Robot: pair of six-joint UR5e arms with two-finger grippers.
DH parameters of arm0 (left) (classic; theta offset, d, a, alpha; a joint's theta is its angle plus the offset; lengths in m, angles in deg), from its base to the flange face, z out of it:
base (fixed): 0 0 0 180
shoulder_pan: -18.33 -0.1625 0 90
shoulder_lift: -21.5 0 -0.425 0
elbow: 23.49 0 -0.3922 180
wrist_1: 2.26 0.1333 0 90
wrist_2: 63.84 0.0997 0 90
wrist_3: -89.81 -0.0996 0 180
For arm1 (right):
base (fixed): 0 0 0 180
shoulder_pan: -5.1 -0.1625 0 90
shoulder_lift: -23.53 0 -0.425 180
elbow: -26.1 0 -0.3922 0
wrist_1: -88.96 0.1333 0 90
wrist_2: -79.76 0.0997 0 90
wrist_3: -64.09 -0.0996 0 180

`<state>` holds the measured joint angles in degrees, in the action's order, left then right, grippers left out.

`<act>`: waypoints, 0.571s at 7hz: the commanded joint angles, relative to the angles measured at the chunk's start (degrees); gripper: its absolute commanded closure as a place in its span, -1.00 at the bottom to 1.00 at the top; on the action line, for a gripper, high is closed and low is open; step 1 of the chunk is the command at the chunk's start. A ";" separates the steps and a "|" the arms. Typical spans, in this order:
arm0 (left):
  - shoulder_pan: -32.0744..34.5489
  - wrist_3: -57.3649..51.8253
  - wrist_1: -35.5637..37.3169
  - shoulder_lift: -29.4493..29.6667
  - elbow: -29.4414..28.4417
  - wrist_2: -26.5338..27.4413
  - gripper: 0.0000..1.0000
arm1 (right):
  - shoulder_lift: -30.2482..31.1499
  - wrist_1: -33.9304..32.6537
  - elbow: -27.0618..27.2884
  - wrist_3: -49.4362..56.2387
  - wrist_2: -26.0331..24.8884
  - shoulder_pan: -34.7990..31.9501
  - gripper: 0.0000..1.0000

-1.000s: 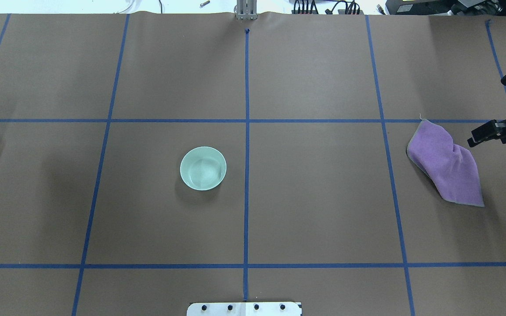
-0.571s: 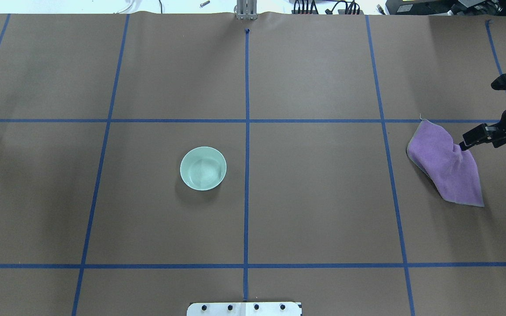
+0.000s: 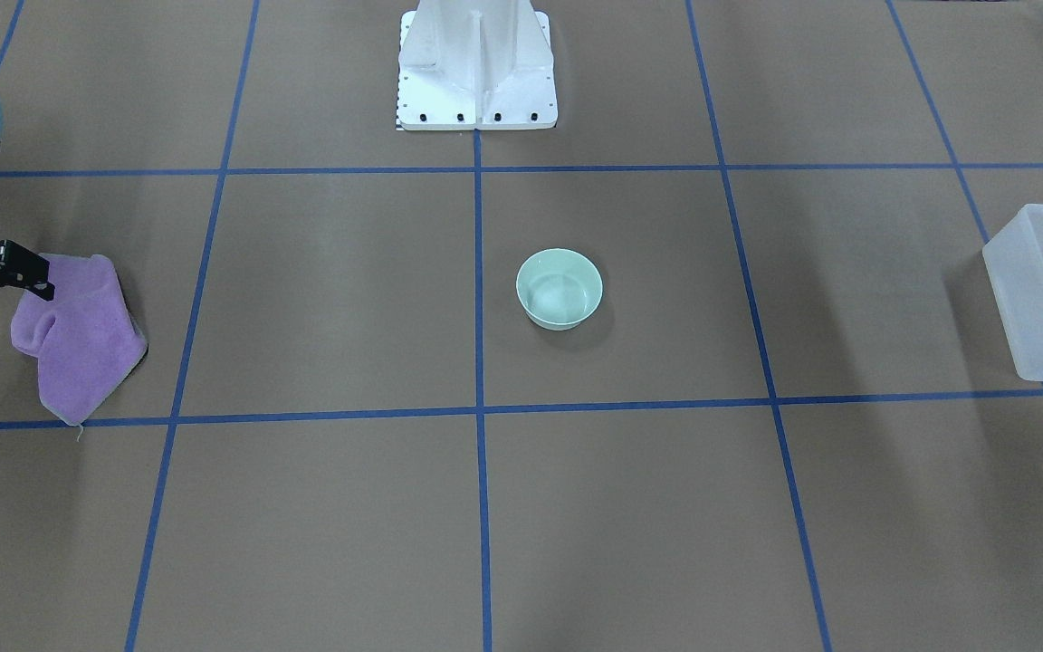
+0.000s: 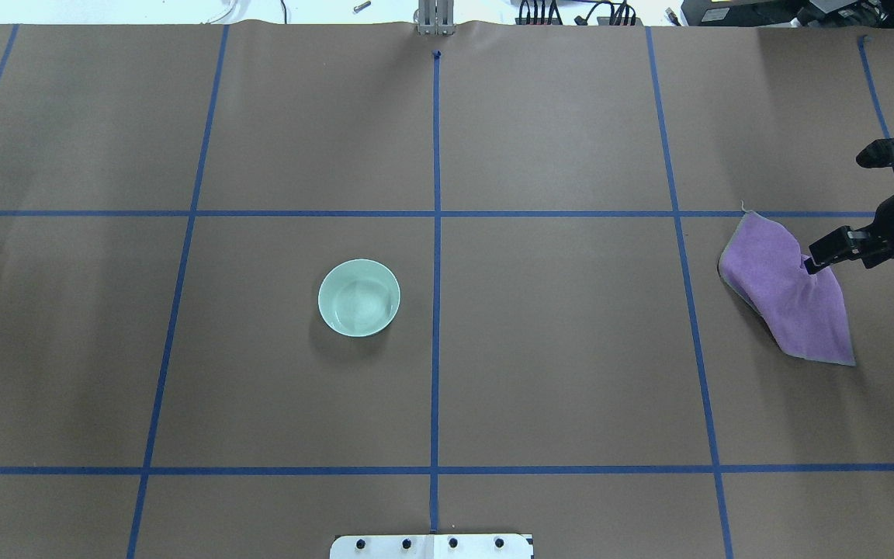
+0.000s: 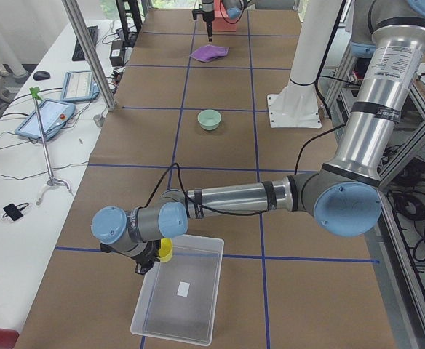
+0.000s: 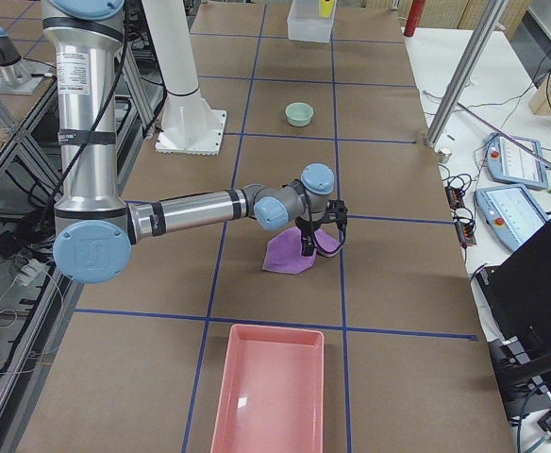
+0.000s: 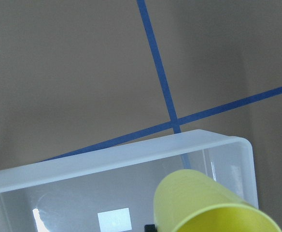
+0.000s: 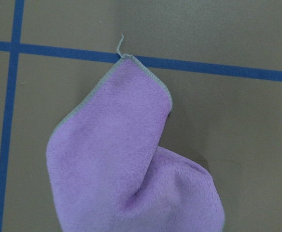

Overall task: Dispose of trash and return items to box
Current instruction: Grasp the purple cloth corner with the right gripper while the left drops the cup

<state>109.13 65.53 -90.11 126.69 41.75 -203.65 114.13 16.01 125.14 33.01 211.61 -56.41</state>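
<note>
Since a second earlier, the right end effector (image 6: 321,238) had moved in over the purple cloth (image 4: 784,291), jaws spread; closing on it looked due next. The left end effector (image 5: 156,256) pinched the yellow cup (image 7: 204,208) above the frosted tub (image 7: 83,166), release pending. The mint-green bowl (image 4: 359,298) waited on the surface (image 4: 556,349). One each: cup, bowl, cloth, tub.

Right arm's fingers (image 6: 307,242) at purple cloth (image 6: 290,257) — pink tray (image 6: 268,396) nearer camera

Brown paper tabletop (image 4: 571,349), gridded with blue tape (image 4: 436,155); pale mint-green round bowl (image 4: 358,298); small yellow plastic cup (image 7: 194,198); frosted-white translucent rectangular tub (image 3: 1015,299); purple cloth (image 4: 784,283) edged in grey; pink rectangular plastic tray (image 6: 275,377).
</note>
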 commanded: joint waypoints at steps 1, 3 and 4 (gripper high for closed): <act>-2.97 8.94 -9.92 -3.40 -0.20 -0.11 1.00 | -0.07 0.00 -0.17 -0.12 -0.19 0.60 -1.00; -4.74 11.45 -15.13 -3.50 -3.34 -0.11 1.00 | -0.50 -0.09 -0.78 -0.55 -4.05 2.88 -1.00; -4.83 12.41 -15.59 -3.41 -3.45 -0.11 1.00 | -0.85 -0.09 -0.96 -0.65 -3.97 2.89 -1.00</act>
<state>104.71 76.69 -104.09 123.28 39.17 -203.76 113.65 15.93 124.50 32.56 208.32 -54.00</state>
